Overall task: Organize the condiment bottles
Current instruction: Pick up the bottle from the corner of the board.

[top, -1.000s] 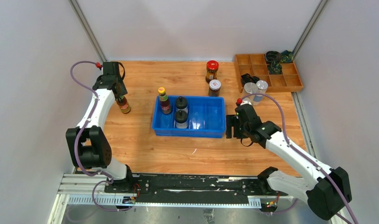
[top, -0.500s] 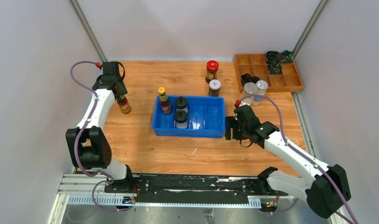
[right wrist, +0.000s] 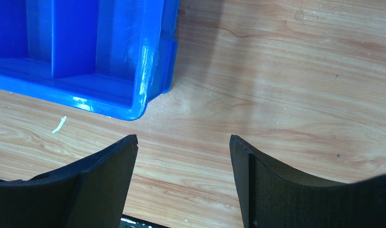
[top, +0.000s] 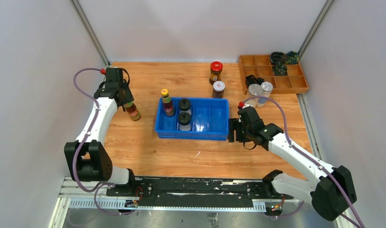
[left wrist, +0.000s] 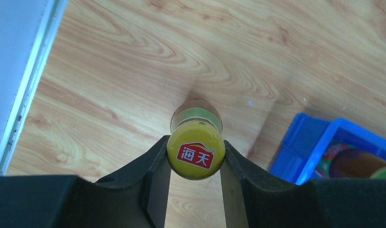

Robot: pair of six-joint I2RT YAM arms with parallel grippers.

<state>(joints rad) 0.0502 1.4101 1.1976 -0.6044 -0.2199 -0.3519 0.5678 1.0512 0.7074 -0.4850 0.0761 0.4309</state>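
Note:
My left gripper [top: 126, 99] [left wrist: 195, 154] is shut on the yellow cap of a slim sauce bottle [top: 132, 111] [left wrist: 196, 154], holding it above the wood, left of the blue bin [top: 220, 131]. Inside the bin stand another yellow-capped bottle [top: 167, 102] and two black-lidded shakers [top: 184, 104] [top: 183, 120]. A red-lidded jar [top: 215, 72] and a white-lidded dark jar [top: 218, 89] stand behind the bin. Two silver-lidded jars [top: 254, 92] [top: 265, 90] stand by the wooden tray. My right gripper [top: 232, 129] [right wrist: 183, 142] hangs open over bare wood at the bin's near right corner [right wrist: 134, 102].
A wooden compartment tray [top: 299, 85] at the back right holds black and green coiled items [top: 279, 68]. White walls close in the table on the left, back and right. A small white scrap [top: 198, 154] lies on the wood in front of the bin.
My left gripper has carried the yellow-capped bottle to the right and nearer, towards the bin. My right gripper has crept slightly left, towards the bin.

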